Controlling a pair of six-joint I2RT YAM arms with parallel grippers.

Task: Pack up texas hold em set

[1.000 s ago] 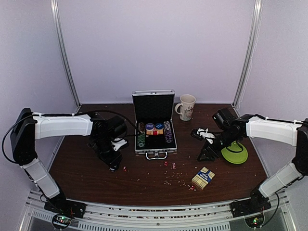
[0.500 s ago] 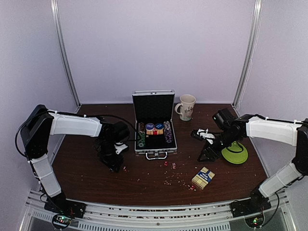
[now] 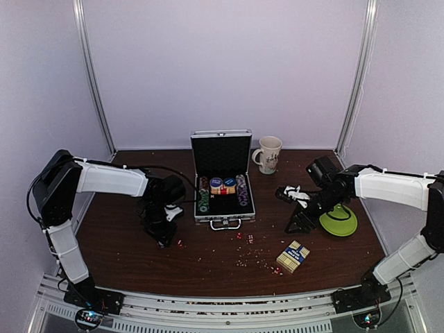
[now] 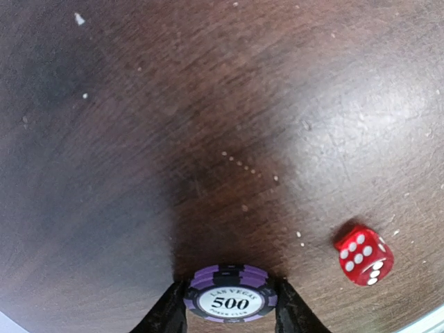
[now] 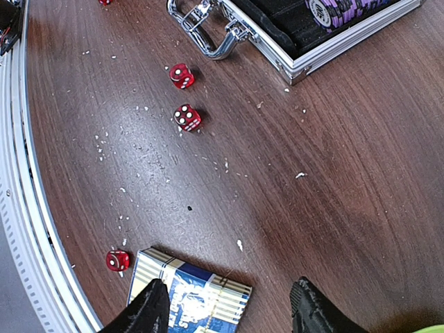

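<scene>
Starting on my left side: my left gripper [image 3: 166,239] is down at the dark wooden table [image 3: 118,243], and its fingers are pressed against both edges of a purple round poker chip marked 500 [image 4: 229,302]. From the wrist view I'd call that clamped on it. A small red die with white pips [image 4: 364,254] sits just beside the chip, not touching it.

What matters for the next move is where the chip has to go. The small silver aluminium case with black lining [image 3: 223,217] stands open to the right of that gripper and a little farther back. Neither arm is clearly the nearer one to it. The row of purple chips [image 3: 241,191] runs along the case's right side, so I reckon the carry goes right and across the case to that slot.

Two more red dice [image 3: 244,238] lie loose just in front of the case handle.

Further right, the blue-and-tan card box [image 5: 191,297] lies flat near the front edge of the table, with another red die [image 5: 117,261] just beside it. Its long axis runs diagonally, from near-left to far-right. My right gripper [image 3: 297,223] hangs above the table with its jaws apart and nothing in them. The box is toward my base side of it, partly under the fingers in the wrist view. I'd probably need to turn the wrist to span the short side.
</scene>
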